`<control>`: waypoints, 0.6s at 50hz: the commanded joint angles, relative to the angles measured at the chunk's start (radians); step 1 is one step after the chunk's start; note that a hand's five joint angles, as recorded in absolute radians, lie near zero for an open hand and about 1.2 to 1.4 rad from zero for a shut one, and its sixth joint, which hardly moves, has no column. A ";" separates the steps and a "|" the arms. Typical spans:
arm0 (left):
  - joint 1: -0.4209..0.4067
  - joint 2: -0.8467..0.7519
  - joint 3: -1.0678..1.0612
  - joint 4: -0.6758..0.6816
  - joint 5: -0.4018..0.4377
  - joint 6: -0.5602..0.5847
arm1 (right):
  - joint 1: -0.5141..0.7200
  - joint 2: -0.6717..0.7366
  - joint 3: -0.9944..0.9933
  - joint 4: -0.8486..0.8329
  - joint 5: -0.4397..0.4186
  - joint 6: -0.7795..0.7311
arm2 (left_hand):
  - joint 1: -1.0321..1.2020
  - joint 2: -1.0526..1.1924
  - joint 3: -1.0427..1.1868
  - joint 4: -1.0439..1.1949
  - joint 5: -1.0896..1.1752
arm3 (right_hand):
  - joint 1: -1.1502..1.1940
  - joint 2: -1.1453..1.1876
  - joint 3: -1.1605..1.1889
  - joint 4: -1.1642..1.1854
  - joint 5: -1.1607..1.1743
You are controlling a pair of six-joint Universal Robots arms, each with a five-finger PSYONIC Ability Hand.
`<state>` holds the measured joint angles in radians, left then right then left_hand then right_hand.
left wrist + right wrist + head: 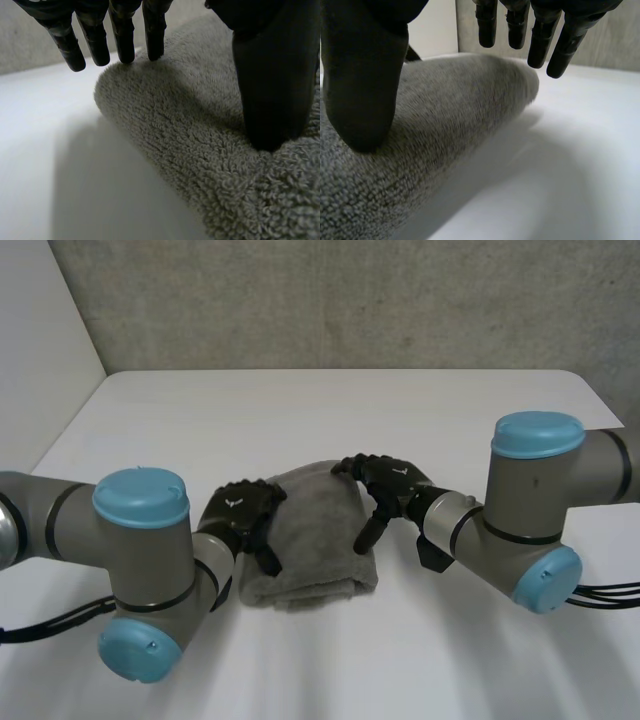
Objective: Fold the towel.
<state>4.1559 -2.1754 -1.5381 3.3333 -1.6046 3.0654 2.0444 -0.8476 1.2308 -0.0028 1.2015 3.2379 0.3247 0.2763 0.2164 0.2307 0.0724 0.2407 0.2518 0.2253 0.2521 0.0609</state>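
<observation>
Near hems: the grey terry towel (315, 540) lies as a thick folded bundle about mid-tabletop (350, 410). Its layered loose edges face the near edge.

Left hand: the left hand (240, 510) is at the bundle's left side, spread wide and gripping nothing. Its thumb (272, 75) is planted on top of the pile, and its fingers (122, 40) hang straight at the rounded fold.

Right hand: the right hand (390, 480) sits on the opposite side, nearer the far right corner of the bundle. It is relaxed and empty too, with the thumb (362, 75) resting on the cloth and the fingers (540, 40) hanging clear over the far end.

Far fold: plump and rounded, lying on bare tabletop well short of the far edge.

Feel: looped, fuzzy pile that looks soft, light and limp. It will likely sag wherever it isn't supported, and it should grip the fingers rather than slip.

Where to hold: probably pinch through all the layers at two matching corners, one per hand, so the stack lifts together.

Watch for: the top layer may peel off alone, or the folds may slide apart. Nothing here looks fragile.
</observation>
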 commanded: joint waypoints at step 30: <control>0.036 0.215 0.039 -0.072 -0.005 -0.019 | -0.012 -0.264 0.058 0.052 0.105 -0.119 | -0.129 -0.080 -0.042 -0.056 -0.051 | -0.066 -0.077 -0.051 -0.078 -0.061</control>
<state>4.1629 -2.0506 -1.5162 3.2846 -1.6084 3.0554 2.0353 -0.9894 1.2514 0.0454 1.2453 3.1177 0.3003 0.2763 0.2164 0.2307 0.0617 0.2173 0.2518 0.2253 0.2521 0.0608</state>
